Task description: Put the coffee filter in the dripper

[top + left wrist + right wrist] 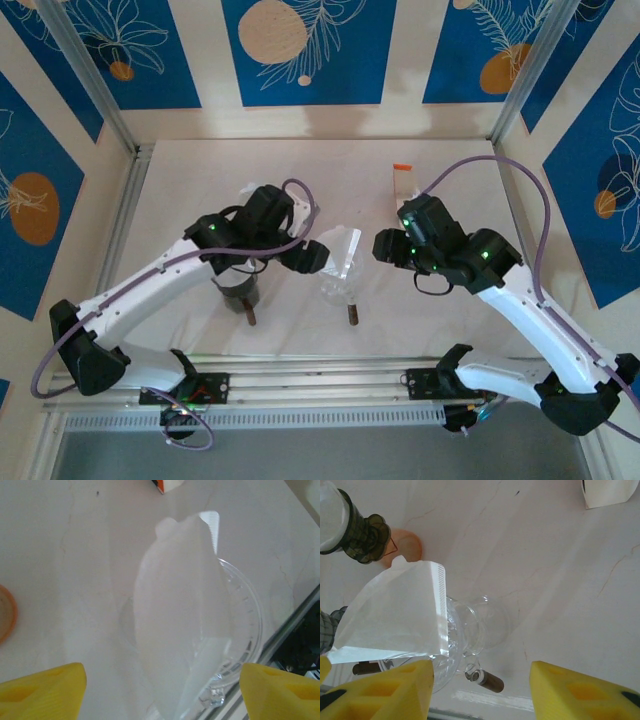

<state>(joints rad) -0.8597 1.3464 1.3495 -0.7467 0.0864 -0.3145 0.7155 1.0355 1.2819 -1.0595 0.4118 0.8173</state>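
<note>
coffee filter (395, 617) leans in the glass dripper (482, 625); left tool (162, 689) and right tool (480, 686) gape open nearby.

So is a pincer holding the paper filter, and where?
Nothing is held. The left pincer and right pincer are both open, and the coffee filter rests on the glass dripper by itself.
</note>
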